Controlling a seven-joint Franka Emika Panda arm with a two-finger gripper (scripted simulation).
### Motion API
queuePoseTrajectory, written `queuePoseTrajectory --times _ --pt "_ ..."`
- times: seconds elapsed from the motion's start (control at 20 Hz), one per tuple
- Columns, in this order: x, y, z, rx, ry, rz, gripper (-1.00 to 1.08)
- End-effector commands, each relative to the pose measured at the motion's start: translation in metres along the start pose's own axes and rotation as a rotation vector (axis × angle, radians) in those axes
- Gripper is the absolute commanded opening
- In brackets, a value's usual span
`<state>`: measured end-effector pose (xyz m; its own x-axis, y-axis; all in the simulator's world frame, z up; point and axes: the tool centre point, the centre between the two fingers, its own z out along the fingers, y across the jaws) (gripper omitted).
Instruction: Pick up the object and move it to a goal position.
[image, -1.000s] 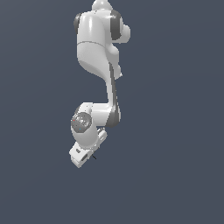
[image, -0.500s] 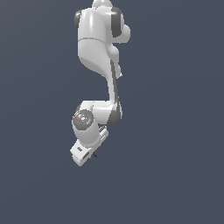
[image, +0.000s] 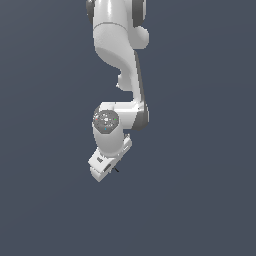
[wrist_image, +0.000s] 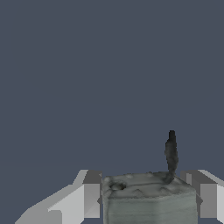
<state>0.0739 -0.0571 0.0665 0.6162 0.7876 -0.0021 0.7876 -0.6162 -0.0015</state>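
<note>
In the wrist view my gripper (wrist_image: 146, 194) has its two pale fingers (wrist_image: 89, 197) pressed against both sides of the object (wrist_image: 148, 201). The object is a small grey blocky piece with a thin dark stalk (wrist_image: 171, 151) sticking out of it. The jaws are shut on the object. In the exterior view the white arm hangs down and the gripper (image: 107, 165) sits at its lower end. The hand hides nearly all of the object there; only a tiny dark bit (image: 116, 170) shows at its edge. No goal marker shows in either view.
Only a plain dark grey-blue ground (image: 200, 200) surrounds the arm in both views. The white arm's links (image: 120, 55) rise to the top edge of the exterior view.
The hand has moved a little up and toward the exterior view's right with the arm. The jaws look the same.
</note>
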Motion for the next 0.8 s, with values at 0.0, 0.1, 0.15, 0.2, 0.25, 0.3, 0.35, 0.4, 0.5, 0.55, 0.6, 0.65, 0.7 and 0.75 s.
queuePoseTrajectory --times 0.0,0.1,0.15,0.2,0.25,0.3,0.35,0.4,0.5,0.55,0.6,0.65,0.7,0.75 --pt "0.007 -0.015 -0.019 -0.002 0.001 -0.001 -1.0" --pt "0.013 -0.028 -0.036 -0.002 0.0 -0.001 -1.0" --pt "0.016 -0.035 -0.045 -0.002 0.0 -0.001 -1.0" --pt "0.019 -0.042 -0.054 -0.002 0.0 -0.001 -1.0" --pt "0.023 -0.049 -0.063 -0.002 0.0 -0.001 -1.0" --pt "0.026 -0.056 -0.072 -0.002 0.0 -0.001 -1.0" --pt "0.029 -0.064 -0.081 -0.002 0.0 -0.001 -1.0" --pt "0.033 -0.071 -0.091 -0.003 -0.001 -0.001 -1.0" --pt "0.04 -0.086 -0.11 -0.003 -0.001 -0.001 -1.0" --pt "0.043 -0.094 -0.12 -0.003 -0.001 -0.001 -1.0" --pt "0.047 -0.101 -0.129 -0.003 -0.001 -0.002 -1.0" --pt "0.05 -0.109 -0.139 -0.003 -0.001 -0.002 -1.0" --pt "0.054 -0.116 -0.149 -0.003 -0.001 -0.002 -1.0" --pt "0.057 -0.124 -0.159 -0.003 -0.001 -0.002 -1.0"
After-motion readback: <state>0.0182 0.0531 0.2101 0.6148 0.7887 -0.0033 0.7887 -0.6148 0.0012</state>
